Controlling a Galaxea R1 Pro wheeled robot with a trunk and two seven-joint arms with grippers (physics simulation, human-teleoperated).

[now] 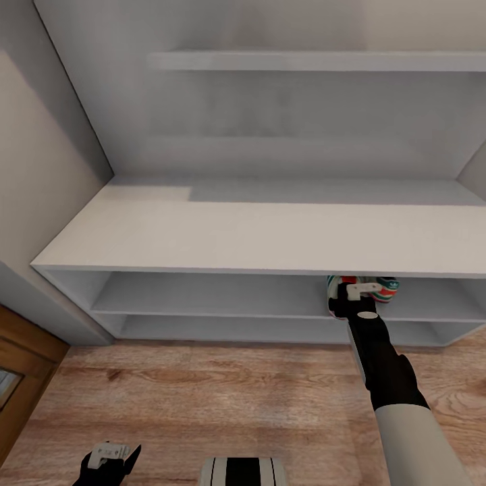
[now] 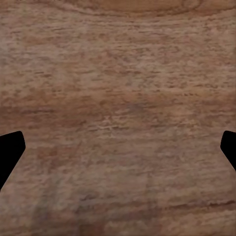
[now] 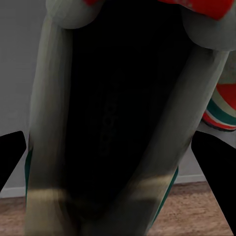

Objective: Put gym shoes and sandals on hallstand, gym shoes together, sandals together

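Observation:
My right gripper reaches under the bench top of the pale grey hallstand, at the upper low shelf. It is shut on a cream-white gym shoe, one finger against each side of the shoe's dark opening. The shoe's green stripes and red tab peek out beside the wrist. A second gym shoe lies just beside it on the shelf. My left gripper hangs open low over the corridor floor, with nothing between its fingers. The sandals are out of view.
A floating shelf runs across the back wall above the bench. A wall closes the left side, with a brown wooden door below it. My base is at the bottom edge, on the plank floor.

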